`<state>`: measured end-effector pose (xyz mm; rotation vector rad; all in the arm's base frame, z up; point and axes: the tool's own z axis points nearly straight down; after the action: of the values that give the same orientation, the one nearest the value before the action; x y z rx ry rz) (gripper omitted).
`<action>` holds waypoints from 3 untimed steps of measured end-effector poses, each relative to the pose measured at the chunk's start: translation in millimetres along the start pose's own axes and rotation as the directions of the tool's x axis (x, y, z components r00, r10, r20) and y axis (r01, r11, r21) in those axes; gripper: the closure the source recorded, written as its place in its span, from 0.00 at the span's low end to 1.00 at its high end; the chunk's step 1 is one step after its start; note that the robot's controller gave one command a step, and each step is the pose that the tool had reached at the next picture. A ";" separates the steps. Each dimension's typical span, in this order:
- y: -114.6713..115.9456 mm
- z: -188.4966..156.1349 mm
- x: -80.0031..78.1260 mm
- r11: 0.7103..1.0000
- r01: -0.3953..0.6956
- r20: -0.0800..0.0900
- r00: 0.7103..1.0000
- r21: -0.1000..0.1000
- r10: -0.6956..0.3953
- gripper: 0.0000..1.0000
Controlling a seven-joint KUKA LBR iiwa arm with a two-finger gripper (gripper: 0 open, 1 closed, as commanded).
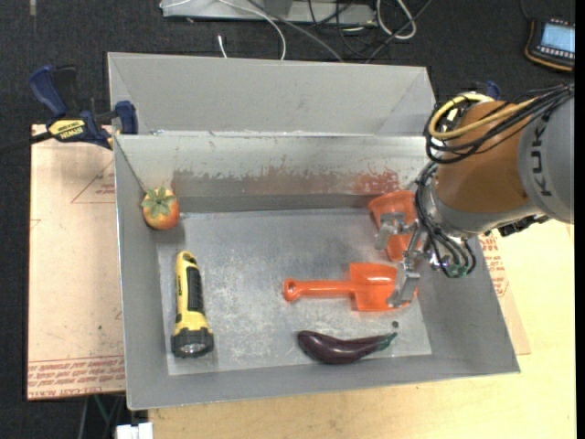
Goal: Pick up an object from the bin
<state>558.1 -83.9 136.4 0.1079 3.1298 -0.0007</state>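
Note:
My gripper (405, 286) is low in the right part of the bin, right at the right edge of the blade of an orange toy scoop (352, 291). The scoop lies flat with its handle pointing left. Whether the gripper touches the scoop is not clear. A dark purple eggplant (343, 346) with a green stem lies just below the scoop, near the front wall. Another orange plastic piece (393, 216) sits just behind the gripper, against the back right of the floor, partly hidden by the arm.
A yellow and black flashlight (190, 305) lies lengthwise along the left side. A red-orange tomato (159, 209) with a green top rests in the back left corner. The arm's bulk hangs over the bin's right wall.

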 end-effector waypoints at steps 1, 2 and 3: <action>36.9 37.0 -2.6 1.000 0.010 -0.014 1.000 -0.004 -0.011 0.00; 56.3 67.2 -7.0 0.995 -0.097 -0.001 0.995 0.000 0.097 0.00; 68.2 66.3 -2.4 1.000 0.019 -0.009 1.000 -0.003 -0.019 1.00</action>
<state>565.8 -16.1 70.2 0.0777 3.1397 0.0047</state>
